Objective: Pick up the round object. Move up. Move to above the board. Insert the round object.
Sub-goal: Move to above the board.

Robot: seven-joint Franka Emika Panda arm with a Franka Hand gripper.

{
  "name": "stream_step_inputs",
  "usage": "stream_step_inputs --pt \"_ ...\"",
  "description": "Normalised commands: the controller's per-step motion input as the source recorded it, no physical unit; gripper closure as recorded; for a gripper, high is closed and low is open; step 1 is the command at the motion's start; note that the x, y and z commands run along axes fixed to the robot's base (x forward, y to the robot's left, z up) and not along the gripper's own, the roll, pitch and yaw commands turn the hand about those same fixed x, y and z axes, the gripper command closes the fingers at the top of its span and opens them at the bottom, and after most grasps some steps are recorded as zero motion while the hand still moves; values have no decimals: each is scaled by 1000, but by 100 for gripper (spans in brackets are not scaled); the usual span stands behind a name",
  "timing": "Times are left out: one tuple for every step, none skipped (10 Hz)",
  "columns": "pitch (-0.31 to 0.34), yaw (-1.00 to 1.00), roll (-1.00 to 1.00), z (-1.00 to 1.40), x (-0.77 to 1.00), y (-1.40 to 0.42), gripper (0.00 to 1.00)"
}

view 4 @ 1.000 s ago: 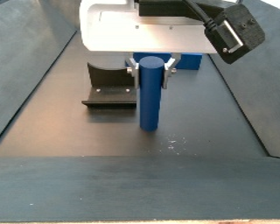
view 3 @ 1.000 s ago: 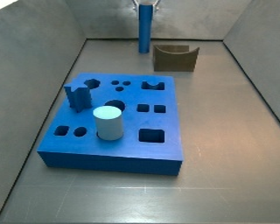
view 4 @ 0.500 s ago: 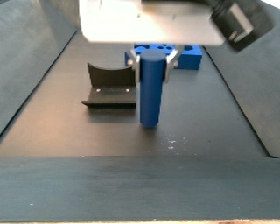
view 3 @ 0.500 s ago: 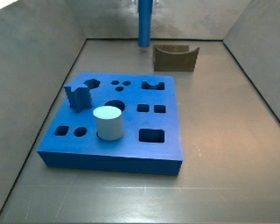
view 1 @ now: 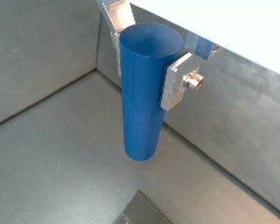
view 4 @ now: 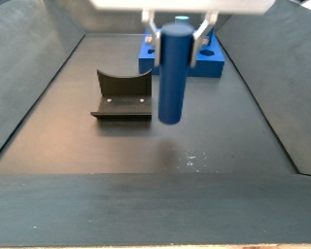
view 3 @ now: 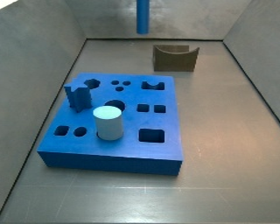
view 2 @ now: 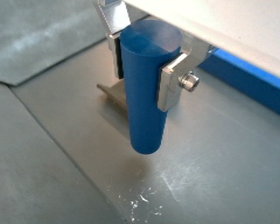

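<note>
My gripper [view 1: 146, 63] is shut on the round object [view 1: 143, 96], a tall slim blue rod, held upright near its top between the silver fingers [view 1: 178, 81]. Both wrist views show this grip [view 2: 145, 70], with the rod [view 2: 146, 96] hanging clear of the grey floor. In a side view the rod [view 4: 174, 73] hangs from the gripper [view 4: 179, 24] in front of the board [view 4: 210, 60]. In a side view the rod [view 3: 143, 16] is at the far end, beyond the bright-blue board [view 3: 78, 149]; the gripper is above that frame's edge.
A short white cylinder [view 3: 108, 122] and a small dark-blue notched block [view 3: 77, 94] stand in the board. A brown U-shaped block [view 3: 174, 57] sits on the floor beside the rod, also in a side view [view 4: 121, 95]. Grey walls enclose the floor.
The gripper has risen with the rod in it; the rod's lower end has lifted off the floor and now hangs higher.
</note>
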Motion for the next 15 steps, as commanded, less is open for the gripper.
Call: stream_step_inputs --pt "-212 -68 -48 1000 -416 9 100" --pt "-171 -65 -47 1000 -390 12 100" --pt "-57 -57 -42 860 -230 14 100" --pt "-10 -55 -40 733 -156 17 100" --pt "56 -56 -34 477 -62 27 100" --pt "73 -54 -31 352 -41 31 100" --pt "680 -133 11 137 66 -1000 100" --pt "627 -98 40 115 75 -1000 100" --pt "505 -21 71 122 78 -1000 100" --pt "362 -8 35 121 80 -1000 100" --pt "218 7 19 120 85 -1000 100" --pt "150 9 8 123 87 -1000 100" --pt "107 10 -6 125 89 -1000 100" --pt "77 7 -4 129 91 -1000 100" --pt "70 14 -4 132 93 -1000 100"
